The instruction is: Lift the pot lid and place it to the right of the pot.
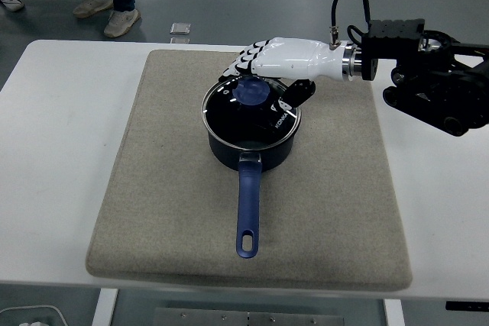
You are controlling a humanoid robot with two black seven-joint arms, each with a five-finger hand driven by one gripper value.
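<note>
The pot [250,131] sits mid-mat [153,211], its blue handle [247,208] running along a near-far axis with the free end toward the near table edge. The glass lid [248,112] is seated on the rim, knob [249,92] up. Over the knob, the right hand [267,66] hovers nearly open, fingers [237,66] extended past its far edge; firm contact cannot be confirmed. This positioning suits a lift.

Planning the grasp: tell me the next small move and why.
Probably lower the right robot hand onto the knob and close the fingers. The lid sits on the pot, and the hand hovers over the knob's far edge, apparently gripping nothing.
</note>
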